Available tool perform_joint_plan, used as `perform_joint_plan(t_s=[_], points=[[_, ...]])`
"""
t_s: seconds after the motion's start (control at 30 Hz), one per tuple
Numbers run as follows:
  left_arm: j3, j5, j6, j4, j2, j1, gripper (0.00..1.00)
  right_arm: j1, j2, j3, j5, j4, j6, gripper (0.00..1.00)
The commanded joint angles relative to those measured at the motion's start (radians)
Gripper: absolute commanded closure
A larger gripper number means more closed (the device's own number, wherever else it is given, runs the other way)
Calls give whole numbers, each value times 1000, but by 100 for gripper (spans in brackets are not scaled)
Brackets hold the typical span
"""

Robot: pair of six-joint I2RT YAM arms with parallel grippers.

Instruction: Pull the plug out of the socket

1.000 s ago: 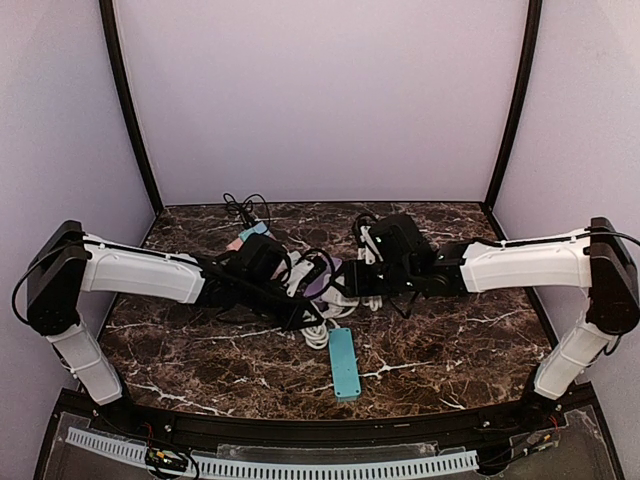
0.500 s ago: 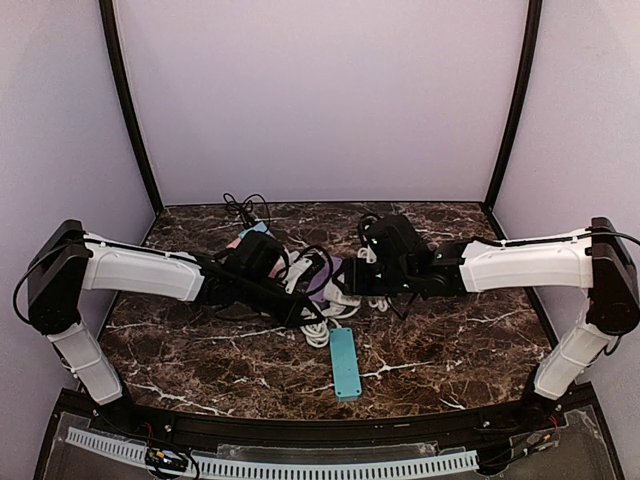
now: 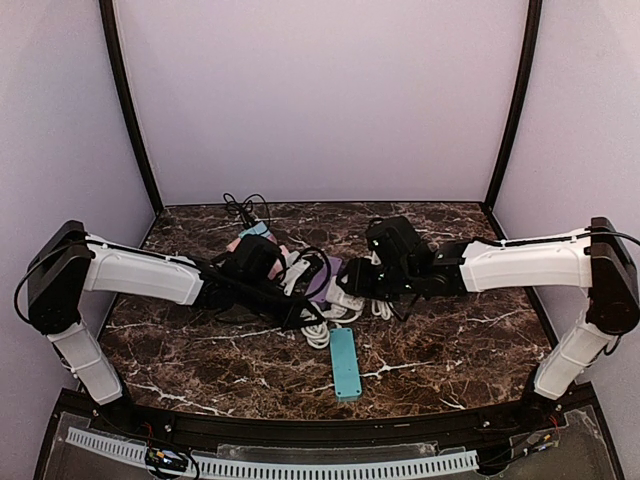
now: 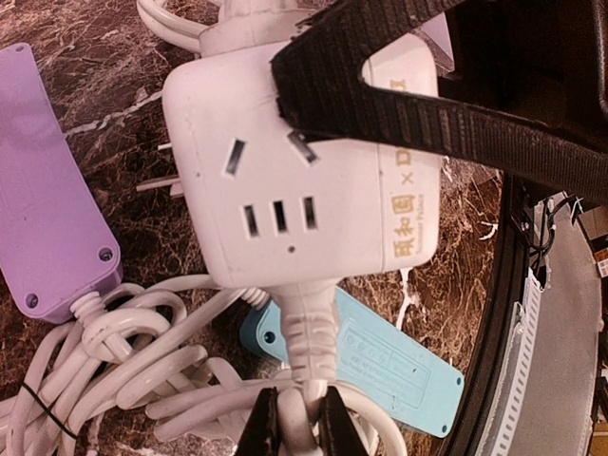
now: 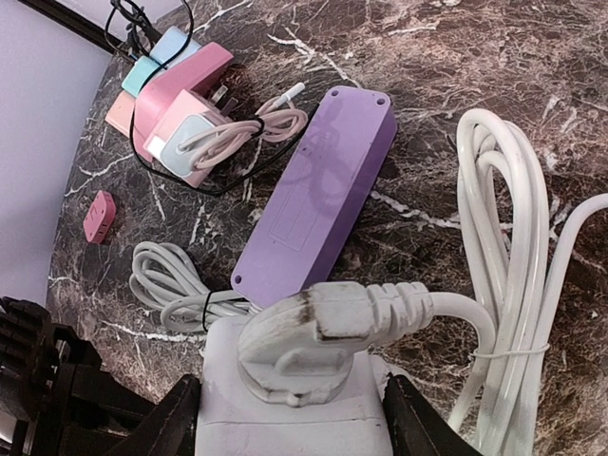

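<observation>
over the table (image 3: pixel 470 340), seen from above, the left arm (image 3: pixel 140 275) and the right arm (image 3: pixel 520 262) reach inward and meet at its middle. their black wrists cover most of what they hold. only scraps of white show between them, so we cannot make out the plug or the jaws from here. a teal power strip (image 3: pixel 343 362) lies just in front of them and a purple power strip (image 3: pixel 326 277) is half hidden behind. a heap of adapters (image 3: pixel 250 236) with a thin black wire (image 3: pixel 245 207) sits near the back wall.

from the left wrist, the left gripper (image 4: pixel 296 427) has its jaws together, pinching the thick white cord (image 4: pixel 306 342) that leaves the socket block (image 4: pixel 285 190). a black ribbed bar (image 4: pixel 418 90) crosses the block's upper corner and hides the far side. two metal prongs (image 4: pixel 157 180) poke past its left edge; we cannot tell what they belong to. coiled white cable (image 4: pixel 123 370) lies below, and the purple strip is cut off at the left.

from the right wrist, the right gripper (image 5: pixel 293 427) clamps the block, one finger against each side; the frame's bottom edge cuts off the block. the plug (image 5: pixel 309 332) sits on the block's facing side, and we cannot see how deep its pins go. its lead bends right into long white loops (image 5: pixel 513 247). beyond lie the purple strip, a small pink adapter (image 5: pixel 98 216) and a grey cable bundle (image 5: pixel 171 280).
</observation>
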Motion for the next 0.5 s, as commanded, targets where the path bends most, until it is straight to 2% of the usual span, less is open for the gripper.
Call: perform_joint_plan(t_s=[0.0, 0.2, 0.33, 0.47], points=[[-39, 58, -8, -40, -13, -5, 99, -36, -37, -6, 100, 29, 45, 100], [-37, 74, -14, -35, -17, -5, 99, -39, -53, -19, 107, 46, 11, 100], [21, 62, -70, -78, -18, 0, 99, -39, -70, 10, 0, 97, -140, 100], [70, 86, -195, -105, -53, 12, 99, -37, -91, 84, -84, -4, -215, 100]])
